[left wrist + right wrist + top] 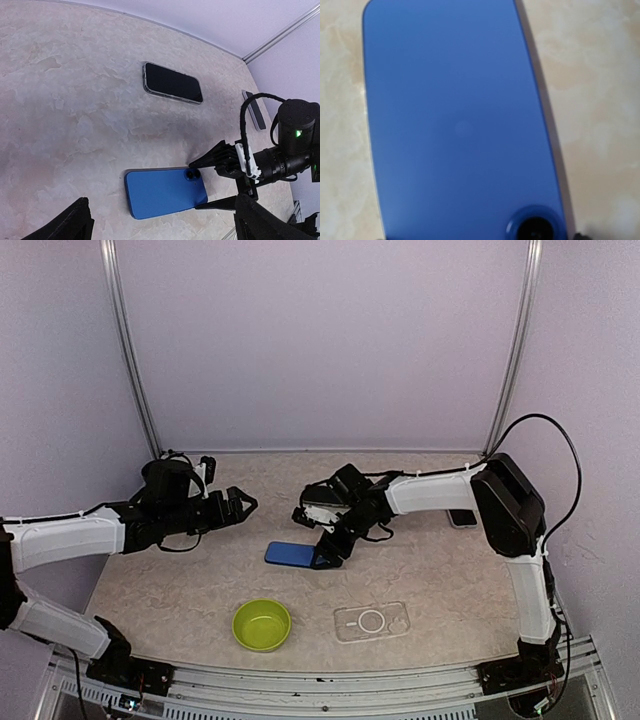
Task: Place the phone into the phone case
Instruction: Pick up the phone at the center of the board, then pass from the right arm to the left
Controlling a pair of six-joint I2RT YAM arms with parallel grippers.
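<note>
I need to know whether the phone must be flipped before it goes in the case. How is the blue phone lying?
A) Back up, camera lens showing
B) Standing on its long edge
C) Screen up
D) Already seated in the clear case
A: the blue phone lies flat on the table with its blue back and camera lens facing up, apart from the clear phone case.

This is a robotics lab, a boxed-in test cell rather than a lived-in room. A left arm (70, 540) and a right arm (440, 490), white and black, are bolted to a metal rail (330, 680) at the near edge of the bench (180, 590), with a cable (543, 416) looping loose. Blank pale walls (320, 340) close in three sides, joined by aluminium posts (128, 350). Staged props lie on the marbled top: a blue phone (292, 555), a clear case (371, 621) and a green bowl (262, 624).
</note>
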